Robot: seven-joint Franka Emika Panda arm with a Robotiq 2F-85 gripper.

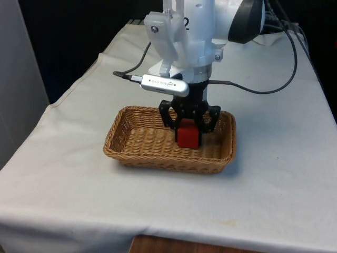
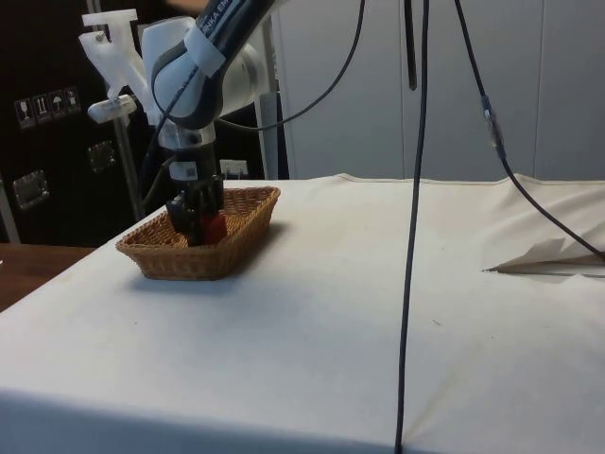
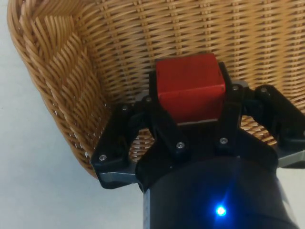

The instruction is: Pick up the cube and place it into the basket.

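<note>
The red cube [image 1: 188, 137] is low inside the woven wicker basket [image 1: 158, 161], near its floor towards the front view's right. My black gripper [image 1: 188, 128] reaches straight down into the basket and is shut on the cube. In the wrist view the two fingers [image 3: 155, 95] press the cube [image 3: 190, 83] from both sides, with the basket's wall [image 3: 52, 71] curving close beside it. From the side, the gripper [image 2: 197, 225] and the cube [image 2: 213, 227] sit within the basket [image 2: 180, 266].
The basket stands mid-table on the white cloth [image 1: 274, 174]. A black cable [image 2: 413, 236] hangs down in front of the side view. The cloth has a raised fold [image 2: 548, 260] at the side view's right.
</note>
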